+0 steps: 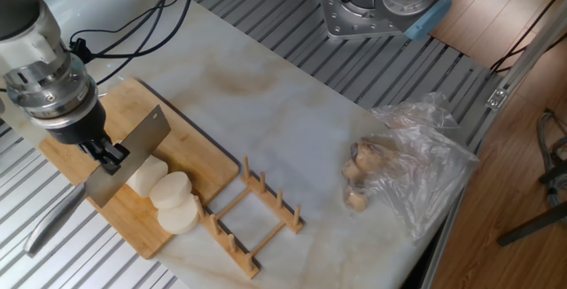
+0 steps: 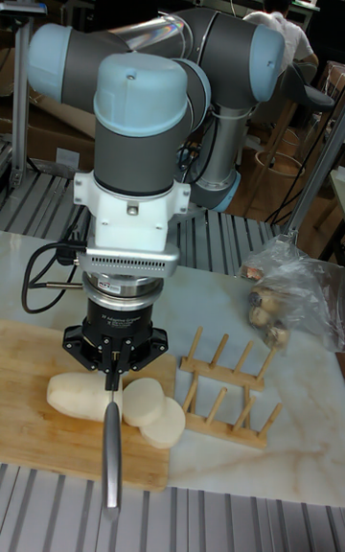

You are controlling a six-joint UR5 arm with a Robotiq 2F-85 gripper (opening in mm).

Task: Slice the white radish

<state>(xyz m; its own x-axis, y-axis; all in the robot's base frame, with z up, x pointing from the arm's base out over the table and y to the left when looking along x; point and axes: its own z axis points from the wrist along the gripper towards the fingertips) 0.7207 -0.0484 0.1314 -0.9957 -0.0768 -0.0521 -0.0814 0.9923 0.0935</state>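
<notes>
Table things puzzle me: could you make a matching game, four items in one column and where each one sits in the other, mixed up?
Items:
1. knife
2. white radish
3. wooden rack
4. plastic bag

Places:
A. on the marble, right of the cutting board
B. near the table's right edge
C. gripped in the claw
D. on the cutting board

Pairs: 1-C, 2-D, 3-A, 4-B

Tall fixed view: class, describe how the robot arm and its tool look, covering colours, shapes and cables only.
The arm has pale blue rounded joint caps and dark grey cylindrical bodies. A white flange and ribbed silver ring sit above the black tool. A black cable loops from the wrist.
</notes>
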